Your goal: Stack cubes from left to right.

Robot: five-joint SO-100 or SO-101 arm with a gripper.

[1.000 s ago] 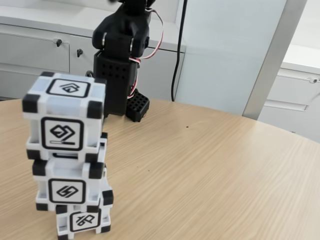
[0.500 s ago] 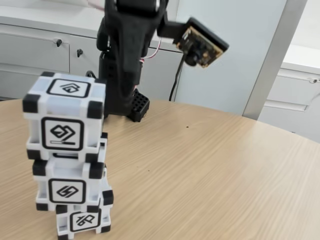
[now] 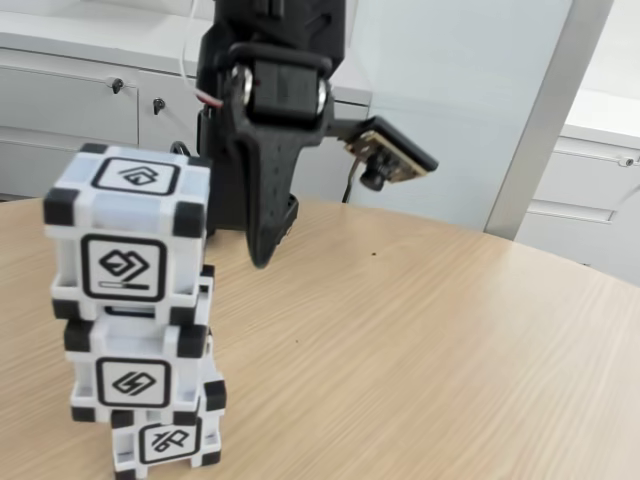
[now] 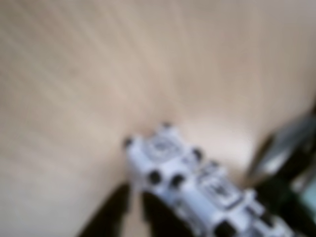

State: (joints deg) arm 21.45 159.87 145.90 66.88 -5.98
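The pale wood-grain worktop takes up most of the fixed view, with grey cabinet fronts and a slanted metal post behind it. Next in size is the black plastic robot arm, rising from its base at the worktop's far edge and bending downward so that its end effector hangs tip-down in mid-air, just to the right of the stack and apart from it; a small board camera juts out toward the picture's right on a bracket (placed there, presumably, so it can look along the fingers). The three white plastic cubes with black corner blocks and black-framed glyphs stand in one column at the left of the fixed view: the top cube sits on the middle cube, which sits on the bottom cube, each slightly offset from the one under it, the top one leaning out a little to the left. In the blurred wrist view the stack appears from above at an angle, with dark finger shapes at the lower edge. The end effector carries nothing, but from this side its fingers overlap, so I cannot tell whether they are parted or closed. With all three cubes piled up, the stacking looks complete, and the arm's position clear of the column suits leaving it undisturbed.
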